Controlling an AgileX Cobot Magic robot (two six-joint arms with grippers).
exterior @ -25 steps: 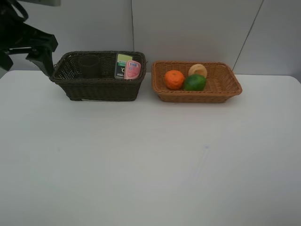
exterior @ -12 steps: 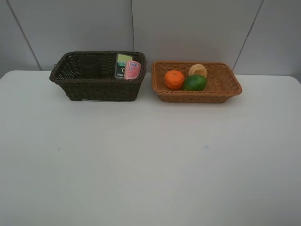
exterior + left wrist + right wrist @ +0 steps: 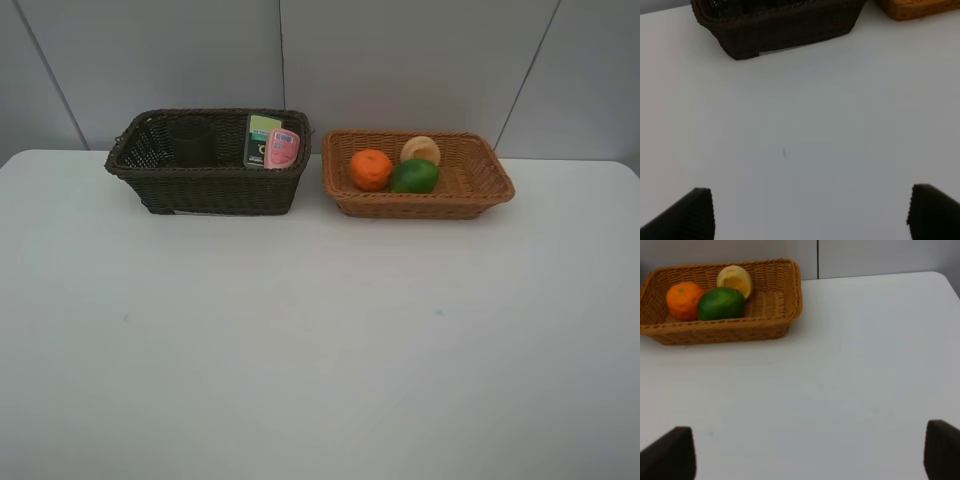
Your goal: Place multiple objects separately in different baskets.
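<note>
Exterior high shows all six objects sorted into dark basket (image 3: 205, 185) and tan basket (image 3: 420, 195), so I keep both grippers (image 3: 810, 215) (image 3: 810, 455) wide, empty, clear.

No legible text anywhere.
The dark green-labelled bottle (image 3: 260, 139) and pink white-capped squeeze bottle (image 3: 282, 149) carry print too small to read.

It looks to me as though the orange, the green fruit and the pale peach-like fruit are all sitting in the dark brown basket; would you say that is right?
Not quite: the orange, green fruit and peach-like fruit sit in the light tan basket, as the exterior high view shows. The dark brown basket holds other items.
</note>
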